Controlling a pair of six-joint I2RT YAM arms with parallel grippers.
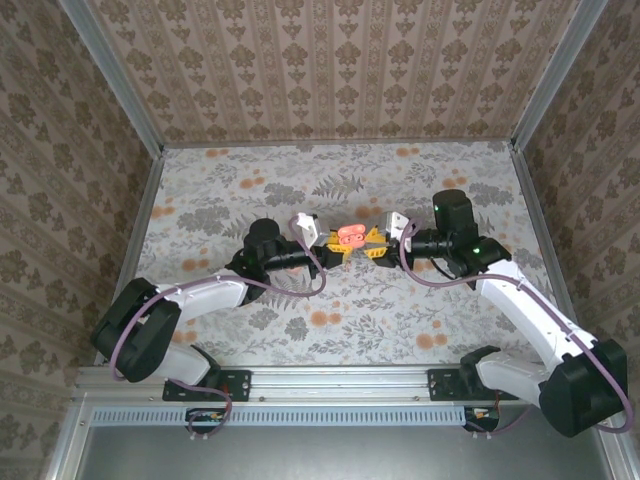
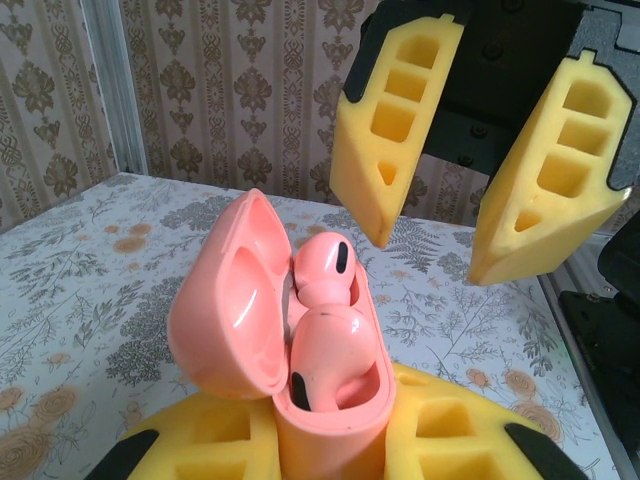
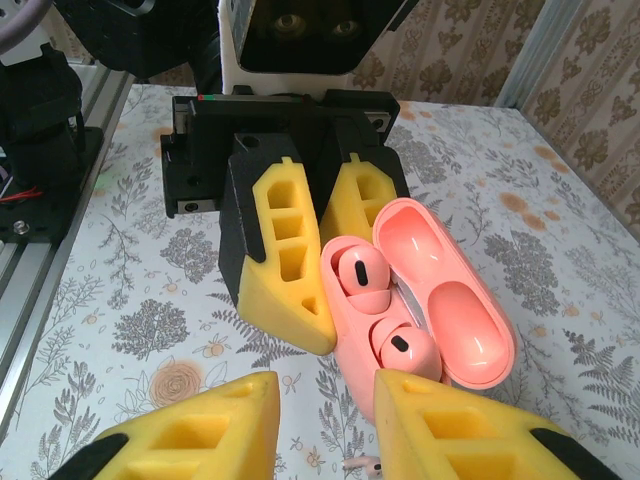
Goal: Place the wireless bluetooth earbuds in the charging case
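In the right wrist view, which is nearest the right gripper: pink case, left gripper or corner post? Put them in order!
1. Case, right in front, open.
2. Left gripper, just behind, holding it.
3. Post, far back, top right.

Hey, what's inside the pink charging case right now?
Two pink earbuds sit in the open charging case, heads showing. Their stems, down in the wells, are hidden, so full seating can't be confirmed.

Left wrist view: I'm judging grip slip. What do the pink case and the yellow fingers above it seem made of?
Charging case: hard salmon-pink plastic, glossy, with bright highlights on its lid. Right gripper fingers: yellow, matte, with hollow pockets; likely foam or printed plastic.
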